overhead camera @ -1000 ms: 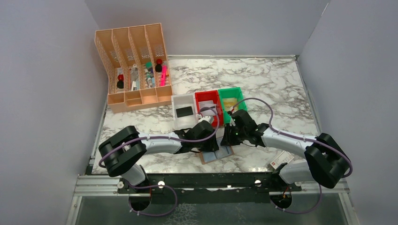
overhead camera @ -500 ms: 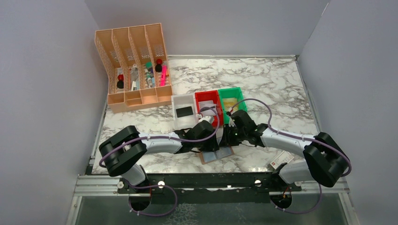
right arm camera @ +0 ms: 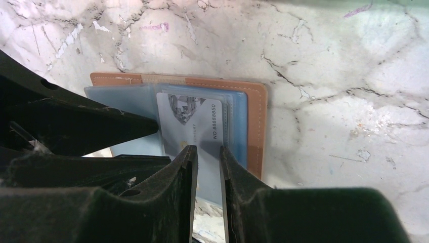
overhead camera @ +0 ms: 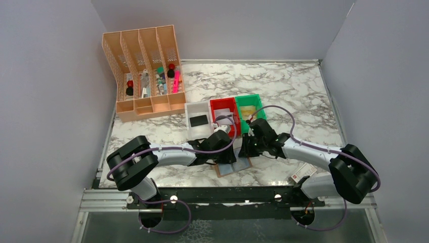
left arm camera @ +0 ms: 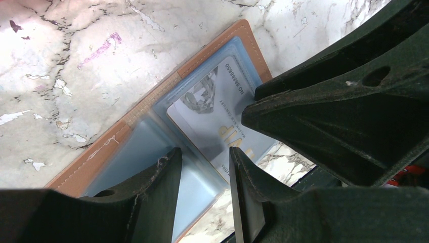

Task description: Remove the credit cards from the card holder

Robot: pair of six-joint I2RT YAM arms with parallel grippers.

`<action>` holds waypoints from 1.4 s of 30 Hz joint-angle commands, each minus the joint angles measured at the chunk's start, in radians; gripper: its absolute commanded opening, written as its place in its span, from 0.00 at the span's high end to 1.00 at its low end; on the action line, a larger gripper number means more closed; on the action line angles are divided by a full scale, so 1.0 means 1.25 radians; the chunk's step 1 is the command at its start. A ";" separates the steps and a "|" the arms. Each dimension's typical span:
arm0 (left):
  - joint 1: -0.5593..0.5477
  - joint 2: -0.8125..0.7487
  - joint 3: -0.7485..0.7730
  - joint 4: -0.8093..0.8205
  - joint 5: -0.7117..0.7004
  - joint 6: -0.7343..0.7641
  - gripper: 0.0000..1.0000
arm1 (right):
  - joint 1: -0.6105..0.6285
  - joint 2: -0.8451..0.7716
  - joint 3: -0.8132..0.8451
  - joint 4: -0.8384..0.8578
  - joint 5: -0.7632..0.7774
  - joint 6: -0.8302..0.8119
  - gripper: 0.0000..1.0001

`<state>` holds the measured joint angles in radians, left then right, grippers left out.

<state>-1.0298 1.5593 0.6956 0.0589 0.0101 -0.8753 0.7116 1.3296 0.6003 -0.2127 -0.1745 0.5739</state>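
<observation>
A: Open card holder lies flat on the marble-look table. It has a stitched brown leather-look rim and pale blue sleeves. A silver-grey card with gold "VIP" sits in one sleeve.
B: Fingers?
A: Left gripper: narrow gap over the blue face, holding nothing. Right gripper: slimmer gap, tips at the card, can't tell if it's pinched.
B: Versus 0.5 s back?
A: Holder unmoved, right arm shifted slightly right.

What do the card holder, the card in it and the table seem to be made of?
Card holder: leather or imitation, matte tan, seam line along the edge; inner sleeves clear bluish plastic. Card: probably glossy plastic, pale, with a printed number. Table: smooth marble-look surface, grey veins; stone or laminate, cannot tell.
</observation>
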 commanded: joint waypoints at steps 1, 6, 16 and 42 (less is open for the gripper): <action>-0.002 0.002 -0.012 -0.012 -0.016 0.001 0.56 | -0.001 0.026 -0.010 0.018 -0.019 0.001 0.72; -0.002 -0.001 -0.009 -0.017 -0.019 0.001 0.56 | -0.001 0.048 -0.006 0.011 -0.017 -0.003 0.72; -0.002 0.005 -0.005 -0.015 -0.016 0.002 0.56 | -0.001 0.015 0.011 -0.036 0.045 -0.022 0.69; 0.022 0.018 -0.180 0.283 0.012 -0.215 0.73 | 0.000 0.079 -0.082 0.068 -0.085 0.025 0.71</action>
<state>-0.9966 1.5272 0.4877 0.3771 0.0105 -1.0863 0.6930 1.3777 0.5659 -0.0719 -0.2432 0.5911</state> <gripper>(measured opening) 0.273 0.291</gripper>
